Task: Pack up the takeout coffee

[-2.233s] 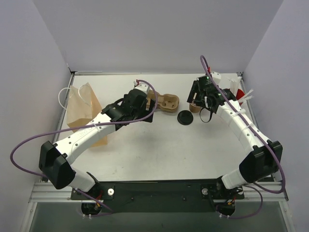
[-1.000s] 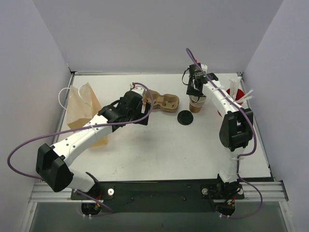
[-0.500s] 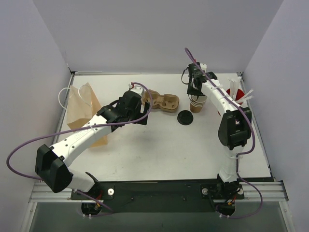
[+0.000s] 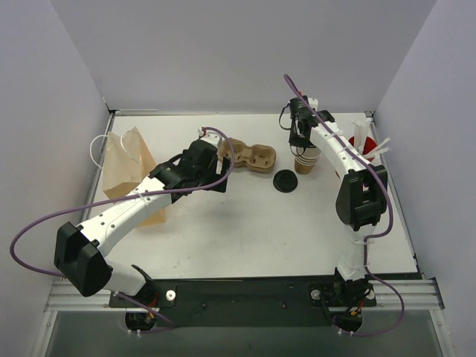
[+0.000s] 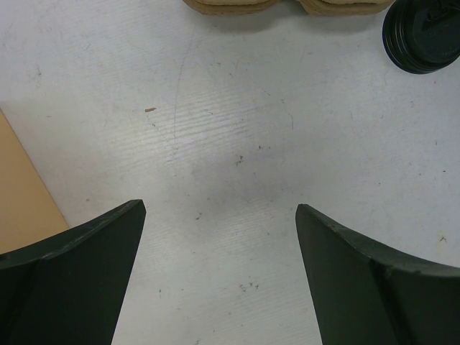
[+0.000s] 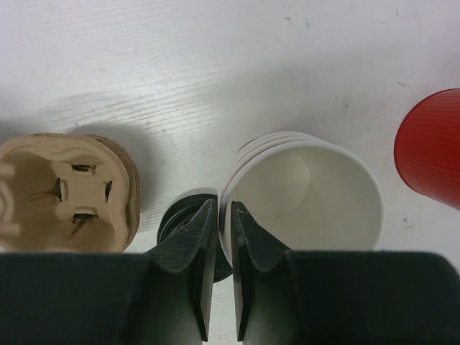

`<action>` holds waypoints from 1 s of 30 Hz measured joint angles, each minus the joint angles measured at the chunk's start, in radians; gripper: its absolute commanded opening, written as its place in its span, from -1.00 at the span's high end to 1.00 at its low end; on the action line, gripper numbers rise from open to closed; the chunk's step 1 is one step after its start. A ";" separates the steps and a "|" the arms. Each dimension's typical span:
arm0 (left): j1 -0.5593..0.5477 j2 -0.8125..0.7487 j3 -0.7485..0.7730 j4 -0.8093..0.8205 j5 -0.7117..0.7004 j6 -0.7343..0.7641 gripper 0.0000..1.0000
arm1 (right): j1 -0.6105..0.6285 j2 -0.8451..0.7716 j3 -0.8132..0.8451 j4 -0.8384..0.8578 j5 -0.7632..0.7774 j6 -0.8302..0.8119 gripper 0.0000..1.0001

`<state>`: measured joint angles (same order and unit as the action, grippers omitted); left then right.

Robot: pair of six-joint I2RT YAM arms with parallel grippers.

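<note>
Judging by how things lie, little of the packing is done. The takeout coffee (image 6: 316, 190) stands outside the brown paper bag (image 4: 126, 175) and is not covered by the black lid (image 6: 180, 219). Only the grasp is in place. The right claw (image 6: 223, 210) is closed to a narrow slit on the cup's wall, with one finger set inside the rolled rim and the other outside it. The cup therefore lies directly under and just to the right of that claw. Whether it is raised off the table (image 4: 245, 223) cannot be told.

The left claw (image 5: 219, 208) is held wide open with nothing between its fingers, over bare table. The bag's edge is seen to its left, and the lid ahead and to its right.

What is judged to remain is the lifting of the cup, its carriage across to the bag, which lies well beyond the left claw, and its lowering inside.

The cup is shown upright, kraft-tan outside and pale cream within, and no liquid is seen in it. Several rim lines are nested at its far-left edge, so stacked cups are suspected. A pulp cup carrier (image 6: 65, 190) lies to the claw's left, and a red cup (image 6: 431, 144) to its right, just apart from the coffee.
</note>
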<state>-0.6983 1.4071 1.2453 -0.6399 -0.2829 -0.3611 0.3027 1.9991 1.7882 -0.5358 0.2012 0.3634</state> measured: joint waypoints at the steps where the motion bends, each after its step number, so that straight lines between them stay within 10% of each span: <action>1: 0.000 0.000 0.000 0.000 0.000 0.000 -0.95 | 0.000 0.000 0.000 0.000 0.000 -0.002 0.89; 30: 0.019 0.000 0.000 0.000 0.002 0.006 -0.95 | 0.119 0.009 0.222 -0.166 0.238 -0.108 1.00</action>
<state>-0.6796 1.4071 1.2449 -0.6395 -0.2813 -0.3546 0.4213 2.0083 2.0106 -0.7021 0.4397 0.2550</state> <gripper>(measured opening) 0.975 0.009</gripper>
